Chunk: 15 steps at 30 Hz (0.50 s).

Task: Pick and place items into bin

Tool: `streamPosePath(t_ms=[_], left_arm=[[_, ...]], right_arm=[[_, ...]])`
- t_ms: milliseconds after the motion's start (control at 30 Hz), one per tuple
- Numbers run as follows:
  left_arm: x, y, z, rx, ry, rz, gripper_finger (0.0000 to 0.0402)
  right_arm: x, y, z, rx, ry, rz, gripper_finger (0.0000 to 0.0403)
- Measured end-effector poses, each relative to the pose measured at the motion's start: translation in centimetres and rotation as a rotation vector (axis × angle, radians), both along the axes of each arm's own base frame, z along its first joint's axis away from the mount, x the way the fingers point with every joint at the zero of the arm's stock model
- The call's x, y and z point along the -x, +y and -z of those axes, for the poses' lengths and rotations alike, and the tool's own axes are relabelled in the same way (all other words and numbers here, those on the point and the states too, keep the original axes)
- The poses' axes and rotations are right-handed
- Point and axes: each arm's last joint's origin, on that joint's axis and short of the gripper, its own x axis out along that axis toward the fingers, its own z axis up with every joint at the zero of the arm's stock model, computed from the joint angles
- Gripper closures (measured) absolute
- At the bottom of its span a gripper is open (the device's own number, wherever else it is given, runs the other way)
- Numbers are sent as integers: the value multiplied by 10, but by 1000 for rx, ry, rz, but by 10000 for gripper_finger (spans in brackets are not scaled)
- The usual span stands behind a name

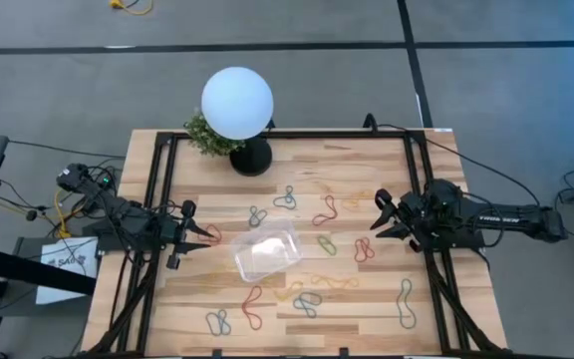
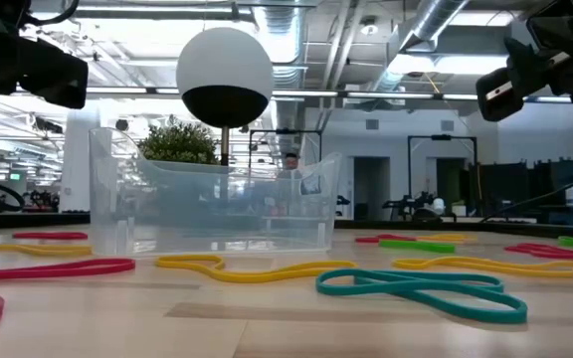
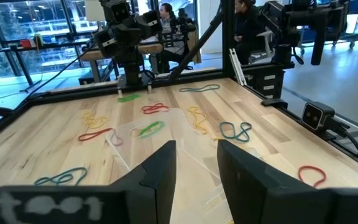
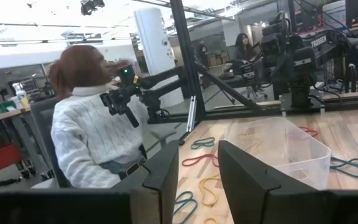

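Note:
Several thin loops lie flat on the wooden table around the bin: red, green, blue, grey, yellow. In the low view a teal loop and a red loop lie nearest. The clear bin stands at the table's middle on its flat bottom. My left gripper hangs open above the table's left side, pointing at the bin. My right gripper hangs open above the right side, also facing the bin.
A white globe lamp on a black base and a small plant stand at the far edge. Black frame rails run along the table's sides. A person in a white sweater sits beyond the table's near side.

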Motion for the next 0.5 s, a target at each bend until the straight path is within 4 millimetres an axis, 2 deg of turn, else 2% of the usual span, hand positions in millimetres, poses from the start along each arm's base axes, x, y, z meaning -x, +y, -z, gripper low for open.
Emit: streamPosePath(t_ms=[500], left_arm=[[0, 0, 0, -7, -2, 0, 292]], right_arm=[[0, 0, 0, 0, 0, 0, 296]])
